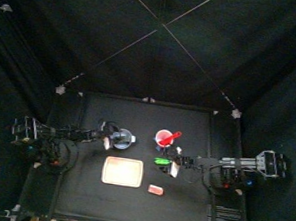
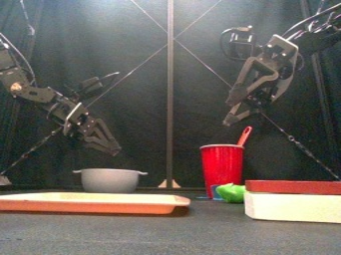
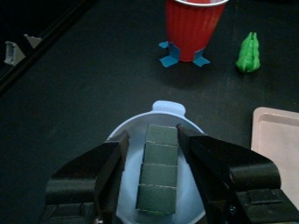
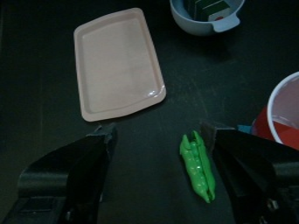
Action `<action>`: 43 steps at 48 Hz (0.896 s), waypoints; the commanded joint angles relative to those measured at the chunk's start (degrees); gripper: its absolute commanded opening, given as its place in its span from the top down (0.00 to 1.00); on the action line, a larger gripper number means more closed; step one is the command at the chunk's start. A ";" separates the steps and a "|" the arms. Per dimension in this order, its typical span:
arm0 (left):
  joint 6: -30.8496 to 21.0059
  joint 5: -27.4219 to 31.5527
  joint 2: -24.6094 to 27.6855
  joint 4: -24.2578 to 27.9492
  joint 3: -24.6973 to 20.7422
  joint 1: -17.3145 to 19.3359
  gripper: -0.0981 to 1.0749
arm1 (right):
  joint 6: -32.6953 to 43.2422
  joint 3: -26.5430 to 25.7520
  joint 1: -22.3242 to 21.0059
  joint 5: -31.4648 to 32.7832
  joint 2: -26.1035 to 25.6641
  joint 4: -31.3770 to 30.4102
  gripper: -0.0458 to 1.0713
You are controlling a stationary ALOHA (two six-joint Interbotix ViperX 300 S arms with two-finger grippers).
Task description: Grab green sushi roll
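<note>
Green pea pod (image 4: 198, 166) lies flat on the table (image 4: 70, 140), untouched, directly under the right hand (image 4: 162, 140), whose jaws are spread wide w/ nothing between them. In top view pod (image 1: 162, 162) sits at 6 o'clock from red cup (image 1: 167, 140), at 2 o'clock from tan board (image 1: 122, 172). Left hand (image 3: 160, 157) released too, jaws apart, hanging over a grey bowl (image 3: 135, 131) holding dark green blocks (image 3: 158, 166).
</note>
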 commanded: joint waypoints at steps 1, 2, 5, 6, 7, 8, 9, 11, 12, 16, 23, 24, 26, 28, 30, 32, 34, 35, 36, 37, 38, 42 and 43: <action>0.18 -0.53 -0.53 -0.09 -1.23 -0.09 0.19 | 0.00 -0.53 0.00 -0.53 -0.44 0.53 0.02; 0.18 -0.44 -0.53 0.00 -1.23 -0.09 0.19 | 0.00 -0.53 0.00 -0.53 -0.44 0.62 0.02; 0.18 0.09 -0.53 0.00 -1.23 -0.18 0.19 | -0.09 -0.53 0.18 -0.53 -0.44 0.79 0.02; 0.18 0.35 -0.53 0.00 -1.32 -0.18 0.19 | -0.09 -0.53 0.18 -0.53 -0.44 0.79 0.02; 0.18 0.70 -0.53 0.09 -1.32 -0.18 0.19 | -0.09 -0.44 0.18 -0.53 -0.44 0.79 0.02; 0.18 0.97 -0.53 0.09 -1.23 -0.18 0.19 | -0.09 -0.53 0.18 -0.53 -0.44 0.79 0.02; 0.18 1.85 -0.53 0.09 -1.41 -0.26 0.19 | -0.09 -0.44 0.18 -0.53 -0.44 0.79 0.02; 0.18 3.34 -0.53 0.09 -1.58 -0.26 0.20 | -0.09 -0.44 0.18 -0.53 -0.44 0.70 0.02; 0.18 4.22 -0.53 0.09 -1.76 -0.26 0.20 | -0.09 -0.35 0.00 -0.53 -0.44 0.70 0.02; 0.18 8.79 -0.53 0.00 -2.81 -0.35 0.20 | -0.09 -0.44 -0.09 -0.53 -0.18 0.70 0.02; 0.26 12.57 -0.09 0.09 -4.39 -0.35 0.20 | -0.09 -0.44 -0.09 -0.53 0.44 0.79 0.02; 0.26 12.74 0.26 0.09 -4.57 -0.35 0.19 | -0.09 -0.44 -0.09 -0.53 0.53 0.79 0.02; 0.35 12.74 0.70 0.18 -4.66 -0.53 0.20 | -0.09 -0.44 -0.09 -0.53 0.70 0.70 0.02; 0.35 12.74 1.14 0.35 -4.75 -0.62 0.20 | -0.09 -0.44 -0.09 -0.53 0.88 0.70 0.02; 0.35 12.83 1.58 0.62 -4.92 -0.53 0.19 | -0.09 -0.44 -0.09 -0.53 1.05 0.70 0.02; 0.35 12.83 2.02 0.88 -5.10 -0.44 0.20 | -0.09 -0.44 -0.09 -0.53 1.14 0.70 0.02; 0.35 12.83 2.55 1.23 -5.36 -0.44 0.20 | -0.09 -0.44 -0.09 -0.53 1.14 0.70 0.02; 0.35 12.74 2.72 1.32 -5.45 -0.53 0.20 | -0.09 -0.44 -0.09 -0.53 1.14 0.70 0.02; 0.35 12.74 2.90 1.49 -5.54 -0.53 0.20 | -0.09 -0.44 -0.09 -0.53 1.14 0.70 0.02; 0.35 12.83 3.08 1.58 -5.62 -0.62 0.20 | -0.09 -0.44 -0.09 -0.53 1.14 0.79 0.02; 0.35 12.83 3.16 1.76 -5.71 -0.70 0.19 | -0.09 -0.44 -0.09 -0.53 1.14 0.79 0.02; 0.35 12.92 3.52 2.29 -5.89 -0.88 0.19 | -0.09 -0.44 -0.09 -0.53 1.14 0.79 0.02; 0.35 12.92 3.52 2.46 -5.89 -0.88 0.19 | -0.09 -0.44 -0.09 -0.53 1.14 0.79 0.02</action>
